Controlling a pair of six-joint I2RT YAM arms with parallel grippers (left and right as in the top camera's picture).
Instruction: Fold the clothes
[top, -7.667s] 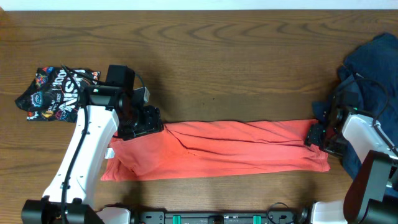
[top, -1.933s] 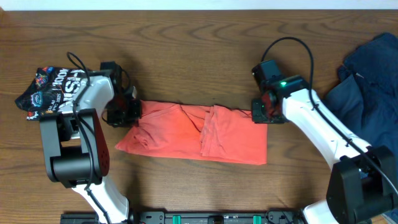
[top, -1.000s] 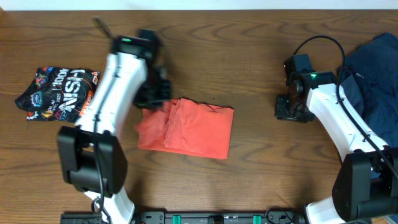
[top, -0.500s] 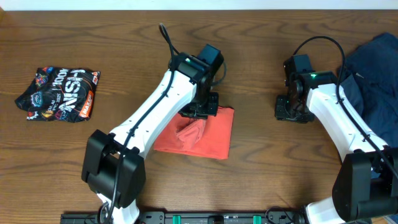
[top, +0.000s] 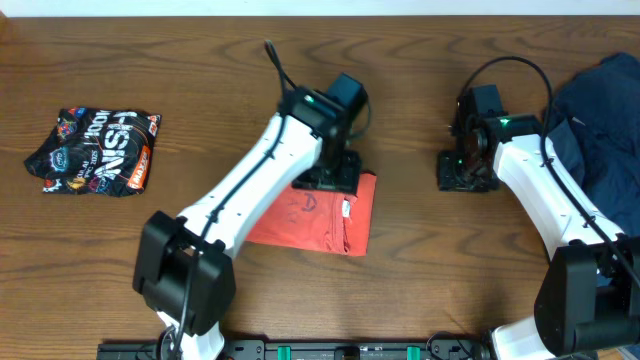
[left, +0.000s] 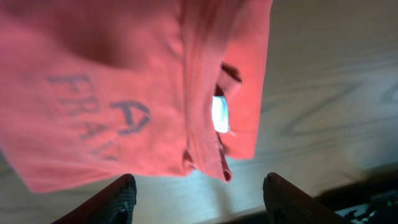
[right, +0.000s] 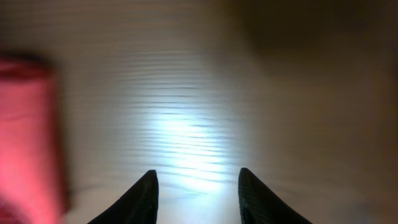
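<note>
1. Half a second ago the coral-red T-shirt (top: 318, 212) had a bunched ridge in its middle. It now lies flat as a folded rectangle near the middle of the surface (top: 200, 60).
2. The left claw (top: 333, 180) has edged to the shirt's top edge. In the left wrist view its fingers (left: 122, 194) are spread wide and hold nothing, with the cloth just beyond them.
3. The left arm (top: 255, 172) crosses over the shirt's upper-left corner and hides it from overhead.
4. The chest print shows only as faint dark letters (left: 99, 124) through the cloth and cannot be fully read. A small white label (left: 219, 114) sits in a fold near the shirt's right edge.
5. The right claw (top: 460, 174) stands well to the right of the shirt. Its fingers (right: 147, 193) are parted over bare wood with nothing between them.
6. The right wrist view is blurred, and the shirt is only a red smear at its left edge.
7. The navy garment (top: 600, 100) is heaped at the far right, cut off by the frame and partly covered by the right arm (top: 545, 195).
8. A black bundle (top: 95, 150) with lettering lies far left, well apart from everything else.
</note>
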